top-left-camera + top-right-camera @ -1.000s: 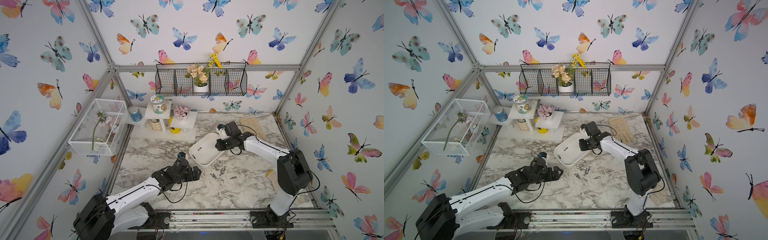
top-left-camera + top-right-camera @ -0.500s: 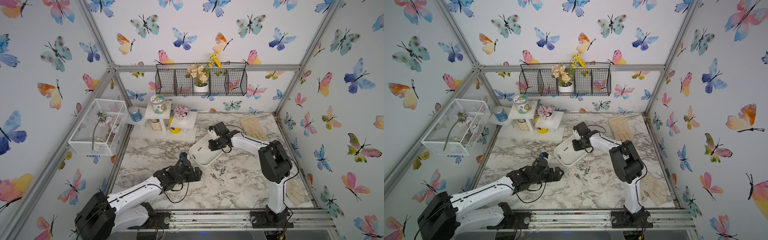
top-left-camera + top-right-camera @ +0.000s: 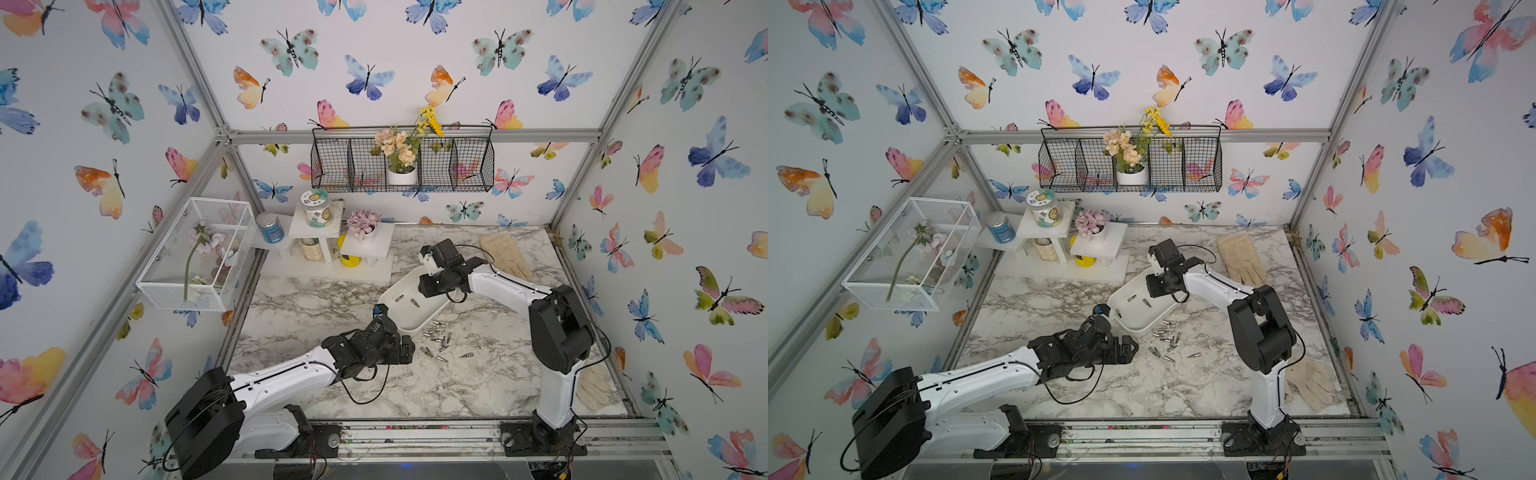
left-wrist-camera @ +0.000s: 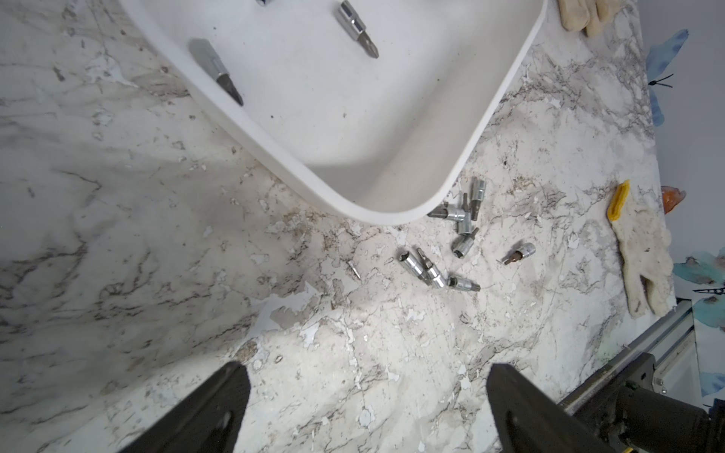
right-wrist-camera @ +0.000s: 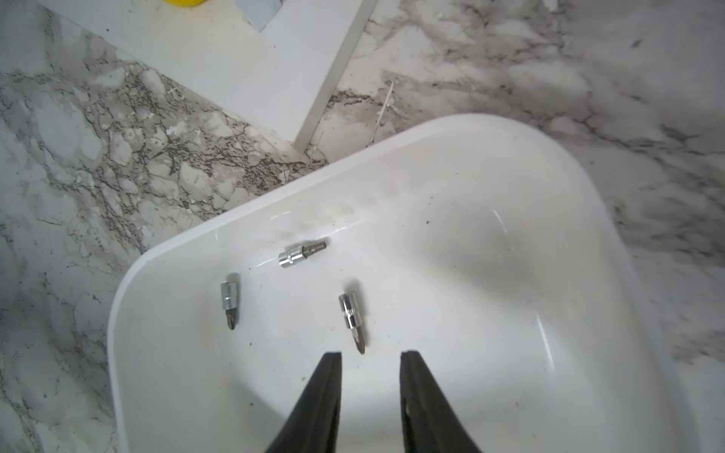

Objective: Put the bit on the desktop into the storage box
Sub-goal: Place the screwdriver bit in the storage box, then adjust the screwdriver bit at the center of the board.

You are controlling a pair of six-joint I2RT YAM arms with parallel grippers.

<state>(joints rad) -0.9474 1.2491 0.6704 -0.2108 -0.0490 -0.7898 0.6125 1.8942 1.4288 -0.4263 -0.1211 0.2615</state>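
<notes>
Right fingers (image 5: 323,392) barely parted, left fingers (image 4: 204,412) wide, both empty | three bits (image 5: 302,255) in box (image 5: 490,129) under right fingers | I see loose bits (image 4: 455,214) on table (image 4: 157,274) to fetch

Three bits (image 5: 302,255) lay in one storage box (image 5: 431,127). About eight loose bits (image 4: 463,245) lay on the desktop (image 4: 157,235). Two gloves (image 3: 1241,257) lay along its right edge.

Beige glove (image 3: 505,255), black wire basket (image 3: 469,166), mesh cage (image 3: 166,291)
</notes>
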